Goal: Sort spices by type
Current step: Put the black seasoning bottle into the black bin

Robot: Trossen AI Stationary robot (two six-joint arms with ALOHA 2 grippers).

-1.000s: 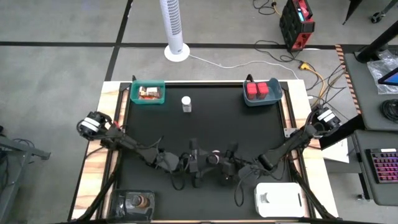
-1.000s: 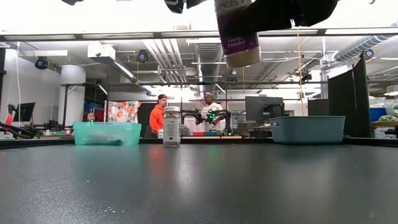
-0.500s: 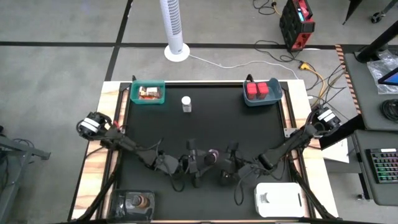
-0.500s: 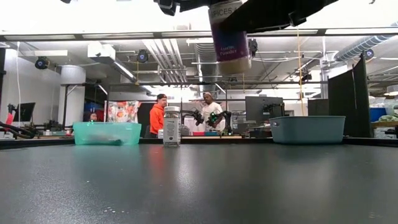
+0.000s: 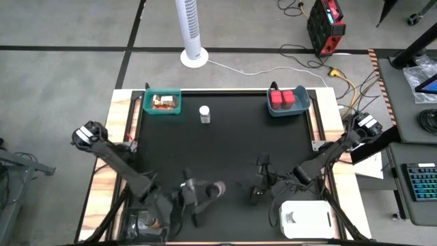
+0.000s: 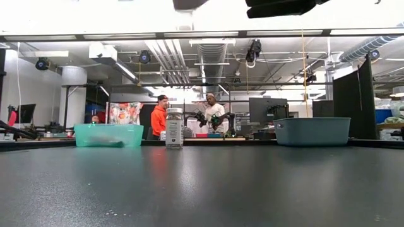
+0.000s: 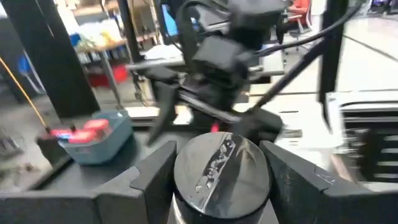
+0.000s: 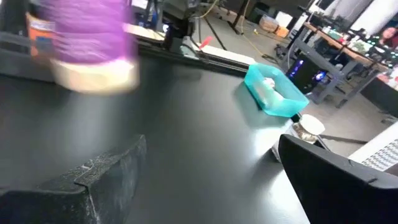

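A grey floor (image 5: pixel 61 75) crossed by dark lines is seen around the table. A white tower fan (image 5: pixel 190 31) is placed behind it, near a red machine (image 5: pixel 325 26) with cables. A desk with a keyboard (image 5: pixel 422 183) is set to the right. Ceiling ducts (image 6: pixel 214 57) and two people (image 6: pixel 159 116) are seen beyond.
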